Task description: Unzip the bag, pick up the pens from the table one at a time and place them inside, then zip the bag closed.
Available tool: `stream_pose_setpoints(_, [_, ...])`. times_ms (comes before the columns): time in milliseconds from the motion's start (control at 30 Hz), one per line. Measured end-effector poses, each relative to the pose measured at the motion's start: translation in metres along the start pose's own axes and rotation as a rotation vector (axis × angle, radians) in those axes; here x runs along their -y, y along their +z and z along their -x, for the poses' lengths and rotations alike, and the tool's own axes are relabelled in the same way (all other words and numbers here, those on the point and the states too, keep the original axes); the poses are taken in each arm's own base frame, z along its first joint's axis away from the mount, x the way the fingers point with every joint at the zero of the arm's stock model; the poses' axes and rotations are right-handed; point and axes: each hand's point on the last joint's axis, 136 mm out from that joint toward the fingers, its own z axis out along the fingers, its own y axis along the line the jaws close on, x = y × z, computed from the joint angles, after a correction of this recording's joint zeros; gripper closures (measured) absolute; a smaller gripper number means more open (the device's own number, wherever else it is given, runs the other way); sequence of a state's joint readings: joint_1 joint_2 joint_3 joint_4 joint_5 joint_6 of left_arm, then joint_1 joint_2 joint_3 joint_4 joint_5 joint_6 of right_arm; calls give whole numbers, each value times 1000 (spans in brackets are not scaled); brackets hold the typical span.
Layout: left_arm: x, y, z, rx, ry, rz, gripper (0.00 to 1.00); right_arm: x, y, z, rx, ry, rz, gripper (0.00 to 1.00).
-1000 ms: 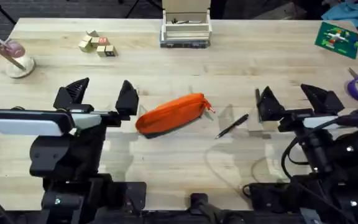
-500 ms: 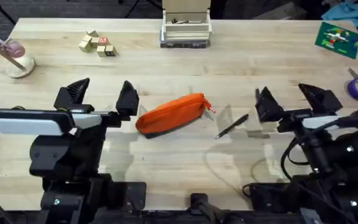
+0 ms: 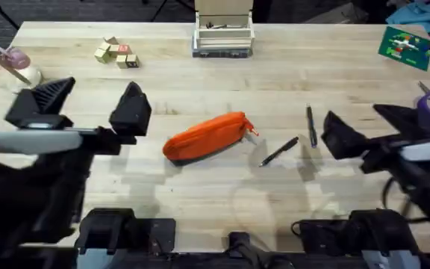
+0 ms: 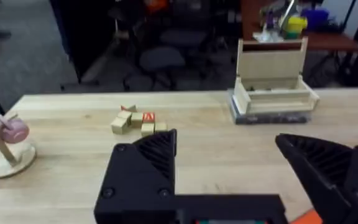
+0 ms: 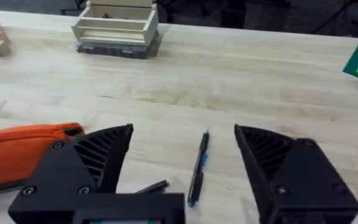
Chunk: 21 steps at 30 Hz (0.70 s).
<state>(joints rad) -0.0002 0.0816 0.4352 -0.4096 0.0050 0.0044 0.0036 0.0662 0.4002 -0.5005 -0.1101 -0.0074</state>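
While both grippers hang spread and empty, the left [image 3: 88, 104] left of the bag [image 3: 204, 137], the right [image 3: 372, 127] right of it, the soft orange bag lies zipped; unpinned, it may slide when its tab is tugged. Two pens [image 3: 278, 152] lie just right of it.

Bag [image 3: 205, 137] lies mid table [image 3: 222, 194], tilted, zipper pull end toward the right. Two pens to its right: one pen [image 3: 278, 152] just beside the pull end, slanted; 2nd pen [image 3: 311, 125] further right, nearly front-to-back, between the R gripper [image 3: 374, 127] fingers in wrist view. L gripper [image 3: 88, 101] sits left of bag, apart. Wooden box [image 3: 223, 33] at far edge behind bag; blocks [image 3: 117, 54] far left
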Motion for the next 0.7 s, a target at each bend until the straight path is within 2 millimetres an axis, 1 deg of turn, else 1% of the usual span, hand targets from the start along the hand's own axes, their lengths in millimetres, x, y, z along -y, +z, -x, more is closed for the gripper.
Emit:
stream_pose_setpoints(67, [0,-4,8,-41,0,-3,7,-2,-9,14,-7,1,3,5])
stream_pose_setpoints(200, [1,-7,29,-107,4,-9,7,-3,-20,34,-41,6,4,5])
stream_pose_setpoints(400, [11,-2,54,-205,71,-74,7,-5,-31,63,-91,13,8,5])
stream_pose_setpoints(533, [18,3,68,-244,90,-122,7,-7,-37,76,-125,19,12,5])
stream_pose_setpoints(600, [21,5,75,-255,94,-142,8,-7,-40,81,-146,22,12,5])
stream_pose_setpoints(700, [25,5,79,-279,96,-166,7,-8,-45,84,-174,26,12,4])
